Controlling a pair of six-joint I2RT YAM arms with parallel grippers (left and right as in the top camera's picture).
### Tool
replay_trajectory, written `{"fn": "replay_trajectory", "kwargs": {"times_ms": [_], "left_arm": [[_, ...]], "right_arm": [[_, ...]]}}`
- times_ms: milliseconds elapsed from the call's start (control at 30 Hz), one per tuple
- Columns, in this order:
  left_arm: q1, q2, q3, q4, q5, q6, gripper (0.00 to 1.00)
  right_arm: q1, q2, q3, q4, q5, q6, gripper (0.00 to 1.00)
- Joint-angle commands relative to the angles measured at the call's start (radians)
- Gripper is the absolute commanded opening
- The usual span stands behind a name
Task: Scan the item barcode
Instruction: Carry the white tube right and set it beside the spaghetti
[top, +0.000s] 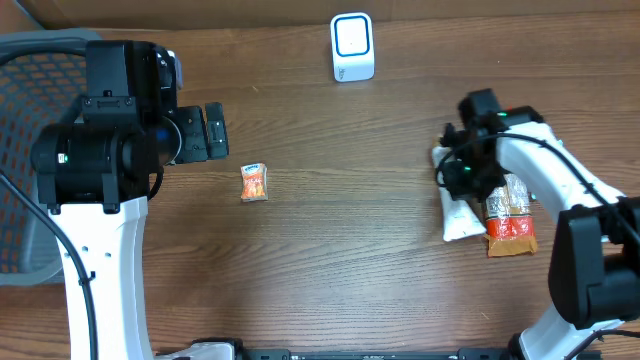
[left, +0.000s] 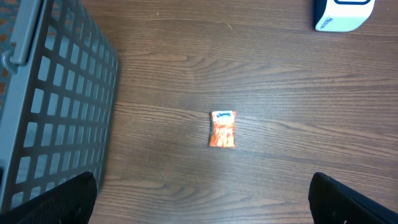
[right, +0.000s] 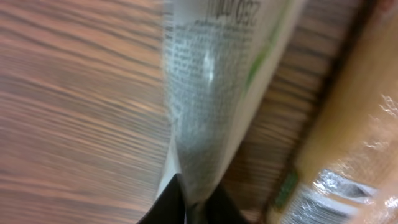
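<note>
A white packet lies on the wooden table at the right, next to an orange-and-brown snack packet. My right gripper sits over the white packet's upper end. In the right wrist view its dark fingers pinch the edge of the white packet, so the right gripper is shut on it. A small orange packet lies left of centre, also seen as the small orange packet. My left gripper hangs open above the table, nothing between its fingers. The white-and-blue scanner stands at the back.
A grey mesh basket stands at the far left, close to the left arm; the basket fills the left of the left wrist view. The scanner shows at the top right there. The snack packet lies just beside the held one.
</note>
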Motion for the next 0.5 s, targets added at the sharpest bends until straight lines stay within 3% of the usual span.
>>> {"fn": "replay_trajectory", "kwargs": {"times_ms": [0, 67, 133, 233, 333, 467], "left_arm": [[0.008, 0.000, 0.001, 0.004, -0.005, -0.003, 1.00], [0.008, 0.000, 0.001, 0.004, -0.005, -0.003, 1.00], [0.008, 0.000, 0.001, 0.004, -0.005, -0.003, 1.00], [0.008, 0.000, 0.001, 0.004, -0.005, -0.003, 1.00], [0.008, 0.000, 0.001, 0.004, -0.005, -0.003, 1.00], [0.008, 0.000, 0.001, 0.004, -0.005, -0.003, 1.00]], "right_arm": [[-0.035, -0.016, 0.003, -0.007, -0.023, -0.002, 0.35], [-0.040, -0.016, 0.010, -0.027, -0.034, -0.002, 0.65], [-0.040, -0.016, 0.021, -0.043, -0.055, -0.002, 0.74], [-0.040, -0.016, 0.071, -0.082, -0.091, 0.050, 1.00], [-0.037, -0.016, 0.153, -0.112, -0.161, 0.168, 1.00], [-0.028, -0.016, 0.235, -0.089, -0.359, 0.181, 1.00]]}}
